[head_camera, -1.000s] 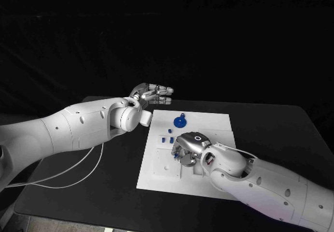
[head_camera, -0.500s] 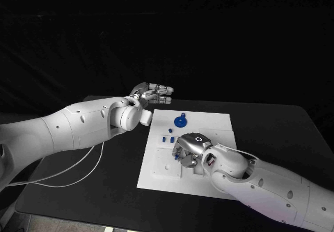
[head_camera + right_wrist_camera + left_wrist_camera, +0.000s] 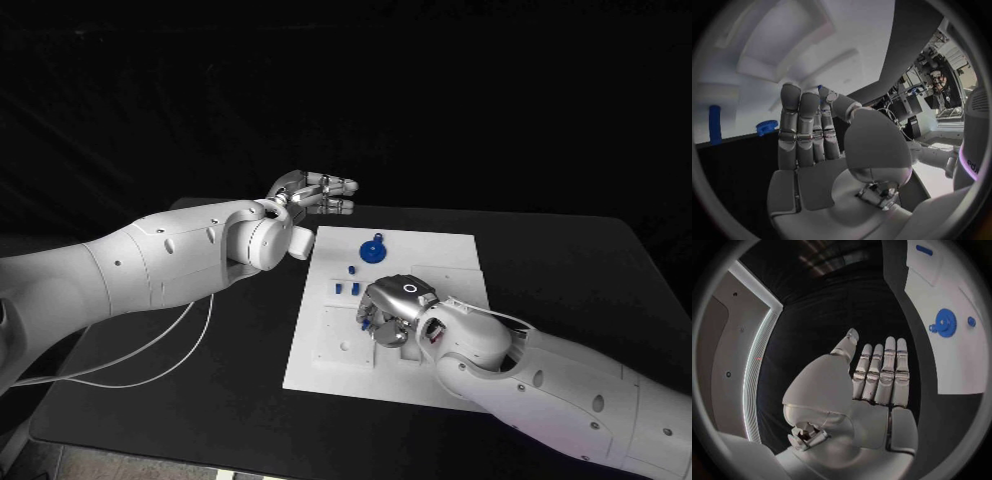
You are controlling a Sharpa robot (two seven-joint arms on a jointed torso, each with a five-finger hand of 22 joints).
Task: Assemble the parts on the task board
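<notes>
Board (image 3: 447,250) looks mostly unassembled from my seat: gear (image 3: 374,252) upper middle, loose pegs (image 3: 346,288) below. Right hand (image 3: 392,308) down mid-board, pinching something blue I think; left hand (image 3: 315,192) empty, fingers straight.

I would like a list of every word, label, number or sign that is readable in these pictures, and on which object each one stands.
No readable text in any view.
White task board: no print to be seen on it; it carries only the small blue parts, such as the blue gear.
Silver right hand and silver left hand: no readable label.
Right wrist view, purple marks at the edge of the circle: cut off, unreadable.
</notes>
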